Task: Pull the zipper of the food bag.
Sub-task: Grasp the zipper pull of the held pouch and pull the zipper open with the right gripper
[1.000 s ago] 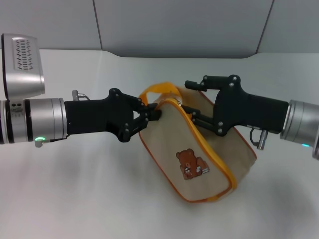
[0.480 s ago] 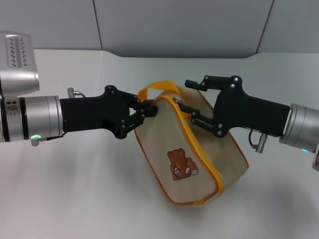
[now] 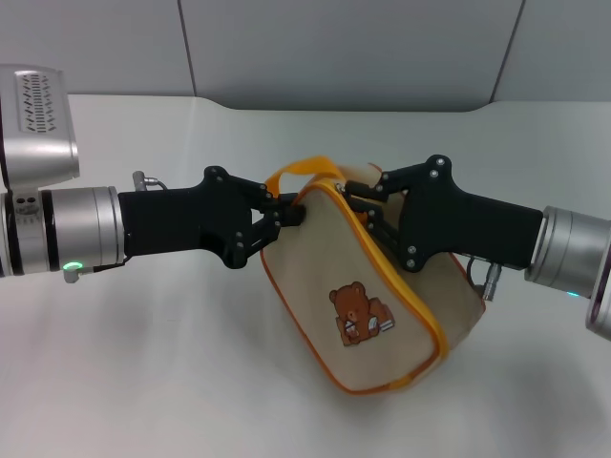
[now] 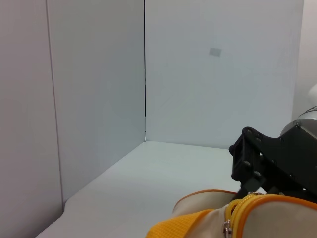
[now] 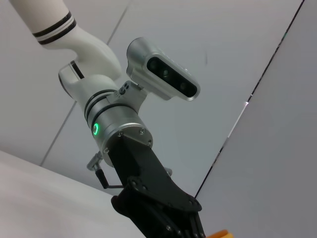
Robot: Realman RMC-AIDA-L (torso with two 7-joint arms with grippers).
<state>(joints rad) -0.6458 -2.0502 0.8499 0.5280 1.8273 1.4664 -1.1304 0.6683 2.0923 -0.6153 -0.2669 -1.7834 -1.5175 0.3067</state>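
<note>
Reaching in from nine o'clock in the head view, the left gripper (image 3: 286, 216) has its fingers pinched shut on the top corner of the food bag (image 3: 368, 296), just under the strap loop (image 3: 305, 176). That bag is held tilted on the white table (image 3: 143, 363), its bear print (image 3: 359, 315) facing the camera. From the left gripper's pinch the zipper (image 3: 401, 291) runs its long axis toward four o'clock, down the bag's edge to the lower corner. Its start lies at the top corner, between the two grippers, so both are about equally near. The right gripper (image 3: 368, 205), coming in from three o'clock, is closing at the zipper's upper end, though whether it holds the pull tab is hard to make out, since its black fingers cover that spot. In the left wrist view a small silver pull tab (image 4: 227, 229) hangs at the zipper's top, beside the right gripper's dark body; the right wrist view shows only the left arm
</note>
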